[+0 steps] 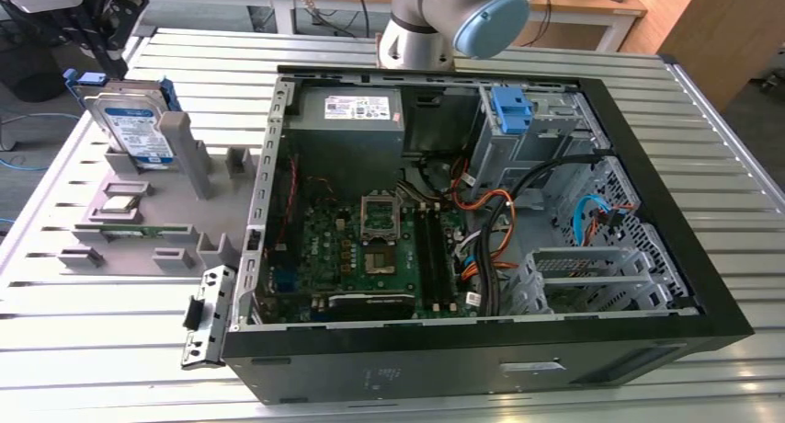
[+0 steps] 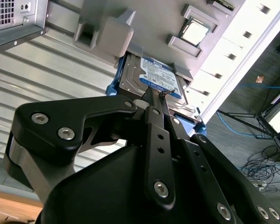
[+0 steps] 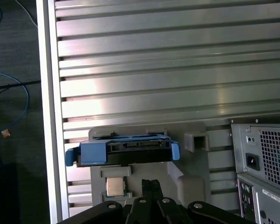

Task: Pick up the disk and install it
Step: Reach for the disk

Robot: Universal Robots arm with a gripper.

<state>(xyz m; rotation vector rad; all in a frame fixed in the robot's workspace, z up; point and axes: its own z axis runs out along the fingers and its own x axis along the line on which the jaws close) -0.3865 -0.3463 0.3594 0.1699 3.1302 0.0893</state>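
Slatted metal table (image 1: 123, 349): your silver, blue-bracketed rectangular disk (image 1: 132, 124) looks stiff, weighty; grasp its top edges. Gripper (image 2: 155, 93) jaws closed, empty.

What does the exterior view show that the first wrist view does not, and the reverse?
Exterior view: the disk with its labelled face showing, and inside the open case the motherboard, power supply, orange cables and a lone blue bracket.
First wrist view: the disk's blue bracket seen edge-on, and the case's rear panel with its power socket.
Both: the disk standing in the grey holder, the shut gripper close by it, and the slatted table.
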